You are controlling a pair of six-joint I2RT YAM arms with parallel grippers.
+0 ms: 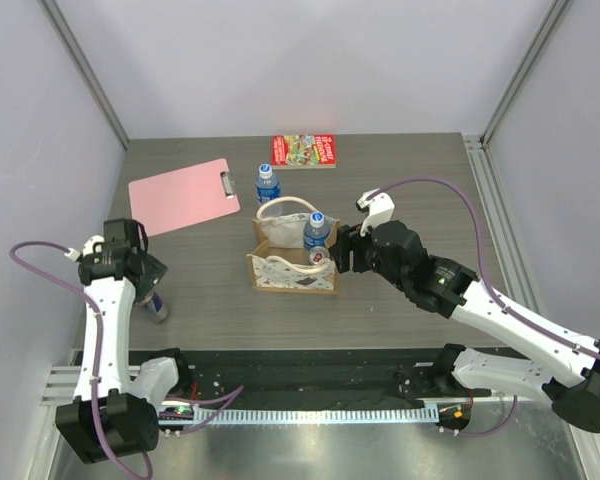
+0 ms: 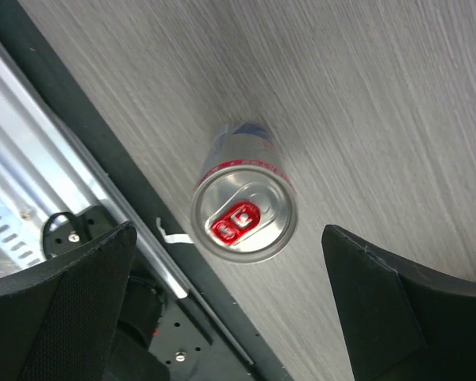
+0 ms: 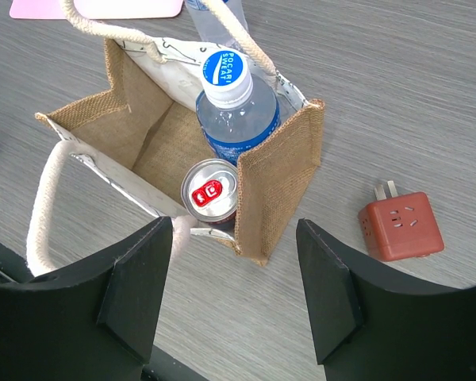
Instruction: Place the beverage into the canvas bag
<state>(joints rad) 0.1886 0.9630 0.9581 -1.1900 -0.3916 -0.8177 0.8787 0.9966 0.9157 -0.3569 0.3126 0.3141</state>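
The cream canvas bag (image 1: 285, 262) stands open at mid-table. In the right wrist view the bag (image 3: 282, 178) holds an upright Pocari Sweat bottle (image 3: 236, 107) and a silver can with a red tab (image 3: 211, 193). My right gripper (image 3: 235, 262) is open and empty, just above and in front of the bag's near corner; it also shows in the top view (image 1: 338, 255). A second silver can (image 2: 244, 208) stands on the table near the front-left edge, also seen from above (image 1: 158, 308). My left gripper (image 2: 228, 270) is open above it, not touching it, and shows in the top view (image 1: 150, 280).
Another water bottle (image 1: 267, 183) stands behind the bag. A pink clipboard (image 1: 183, 195) lies at the back left and a red printed packet (image 1: 303, 150) at the back. A red plug adapter (image 3: 402, 226) lies right of the bag. The black front rail (image 2: 103, 182) runs beside the left can.
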